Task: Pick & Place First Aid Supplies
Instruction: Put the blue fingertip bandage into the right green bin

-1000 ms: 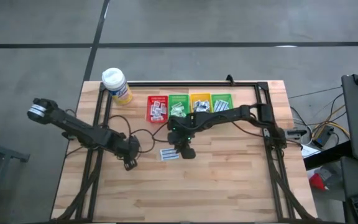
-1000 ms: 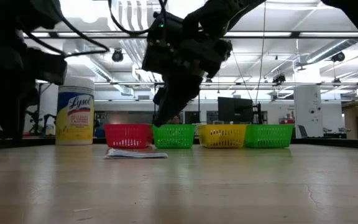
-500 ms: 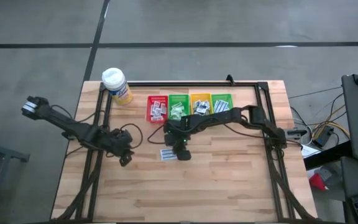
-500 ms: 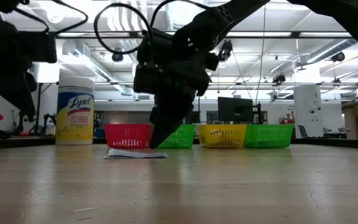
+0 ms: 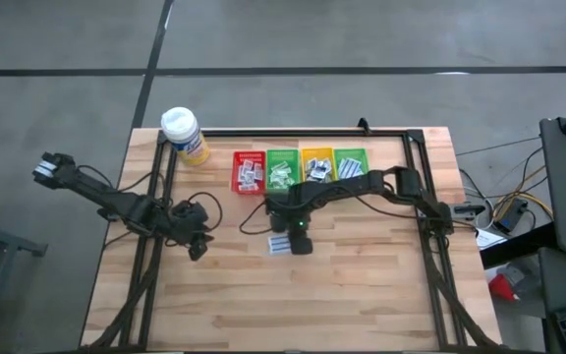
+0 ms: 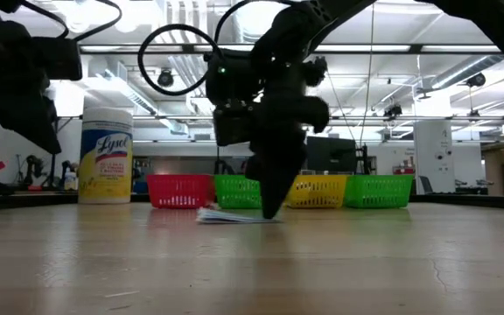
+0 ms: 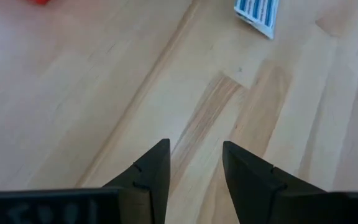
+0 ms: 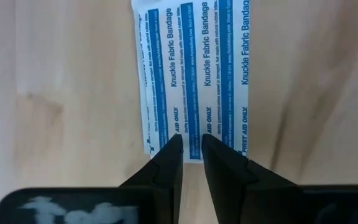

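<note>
A flat white bandage packet (image 8: 191, 74) with blue print lies on the wooden table (image 5: 362, 295), in front of the row of bins; it also shows in the high view (image 5: 278, 243) and the low view (image 6: 227, 216). My right gripper (image 8: 192, 142) points steeply down onto the packet's edge, with its fingers drawn close together. My left gripper (image 7: 195, 163) hovers open above bare wood at the table's left (image 5: 197, 248), with nothing between its fingers. My right gripper comes from above and stands with both fingertips (image 8: 169, 155) on the packet's short edge (image 8: 192, 148), at its right end. Only a narrow strip of packet shows between them. The packet lies flat on the table.
Four bins stand in a row at the far side, each holding packets: red (image 5: 249, 170), green (image 5: 282, 167), yellow (image 5: 315, 164) and green (image 5: 351, 162). A yellow bottle with a white cap (image 5: 185, 135) stands at the far left. A black frame (image 5: 421, 197) edges the work area.
My right gripper has come down and gone toward the table's right edge. The packet has slid along the table the same way, still flat. My left gripper has risen.
</note>
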Tool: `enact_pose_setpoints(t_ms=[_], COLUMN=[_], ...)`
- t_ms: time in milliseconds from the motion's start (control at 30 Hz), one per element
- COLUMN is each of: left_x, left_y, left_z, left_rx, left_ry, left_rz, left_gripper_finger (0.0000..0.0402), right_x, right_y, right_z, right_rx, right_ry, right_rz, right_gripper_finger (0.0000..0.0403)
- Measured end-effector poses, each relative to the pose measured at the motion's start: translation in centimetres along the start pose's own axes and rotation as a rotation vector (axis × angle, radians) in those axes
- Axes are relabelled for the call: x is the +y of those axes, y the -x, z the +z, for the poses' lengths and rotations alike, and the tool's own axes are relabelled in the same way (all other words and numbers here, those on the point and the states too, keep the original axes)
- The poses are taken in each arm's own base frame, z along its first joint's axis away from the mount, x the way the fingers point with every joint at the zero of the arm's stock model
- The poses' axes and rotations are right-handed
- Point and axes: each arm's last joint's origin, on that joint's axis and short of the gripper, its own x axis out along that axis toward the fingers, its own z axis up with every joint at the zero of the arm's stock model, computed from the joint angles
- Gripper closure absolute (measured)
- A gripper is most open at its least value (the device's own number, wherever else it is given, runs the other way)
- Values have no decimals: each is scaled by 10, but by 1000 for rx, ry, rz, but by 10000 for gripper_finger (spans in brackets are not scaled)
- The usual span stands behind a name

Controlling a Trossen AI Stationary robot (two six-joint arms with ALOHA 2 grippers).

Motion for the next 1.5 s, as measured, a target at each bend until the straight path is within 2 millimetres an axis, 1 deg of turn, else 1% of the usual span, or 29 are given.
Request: enact_pose_setpoints(t_ms=[133, 233, 400, 500, 633, 700, 867, 967, 1100, 1167, 1333, 1500], left_x=[-2, -2, -3, -5, -7, -7, -7, -7, -6, -6, -7, -7], left_y=[0, 0, 0, 0, 0, 0, 0, 0, 0, 0, 0, 0], left_z=[1, 2, 3, 4, 6, 7, 7, 7, 7, 7, 7, 8], left_rx=[-14, -24, -40, -55, -83, -84, -85, -89, -100, -104, -107, -114], left_ry=[-8, -12, -9, -8, -8, -8, -8, -13, -14, -14, -4, 1], left_rz=[-17, -11, -13, -28, -44, -45, -45, -42, -28, -26, -29, -38], left_gripper_finger=[262, 262, 262, 263, 264, 264, 264, 264, 264, 264, 264, 264], right_x=[12, 22, 28, 30, 34, 36, 44, 45, 47, 48, 44, 39], right_y=[-2, -5, -3, 3, 18, 23, 33, 35, 35, 34, 21, 8], right_z=[-10, -13, -6, -4, 0, 2, 13, 20, 25, 24, 26, 29], right_rx=[114, 149, 88, 67, 24, 11, -61, -105, -152, -143, -134, -130], right_ry=[28, 112, 164, 181, 199, 213, 311, 362, 421, 440, 465, 476], right_rz=[26, 40, 27, 15, 8, 6, -5, -13, -24, -23, -23, -46], right_gripper_finger=[335, 331, 333, 338, 341, 341, 333, 324, 307, 297, 276, 265])
